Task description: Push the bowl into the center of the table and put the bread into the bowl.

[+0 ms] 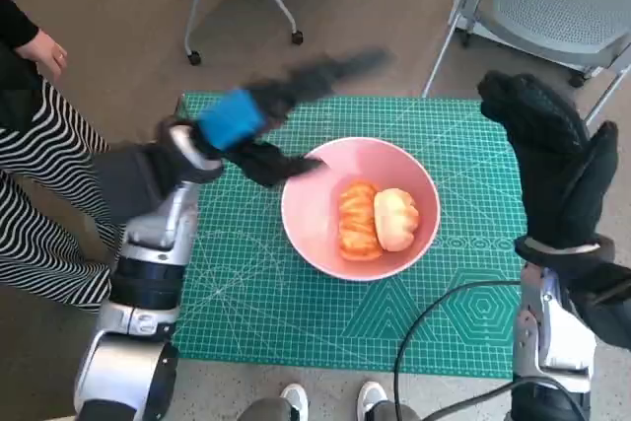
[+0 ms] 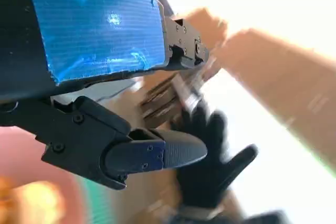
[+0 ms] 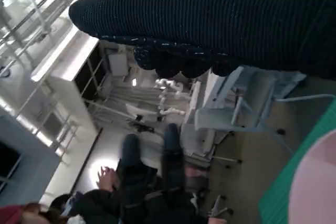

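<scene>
Looking from my head, I see my left hand blurred above the mat beside the bowl's rim, fingers spread and holding nothing. My right hand hangs raised off the table's right side; it seems empty with fingers loosely extended, though I cannot tell exactly how far apart they are. The pink bowl sits about mid-table on the green cutting mat, and the bread, two golden-orange rolls touching each other, already lies inside it. I judge the task essentially finished. The bread looks soft and light, so if I had to regrip it I would cup it gently from the sides rather than squeeze. The bowl looks smooth and rigid, likely to slide easily on the mat; a push low on its outer wall would suit. Around the table: a person in striped trousers stands near on the left, a grey chair beyond, and a black cable trails across the mat's near edge
</scene>
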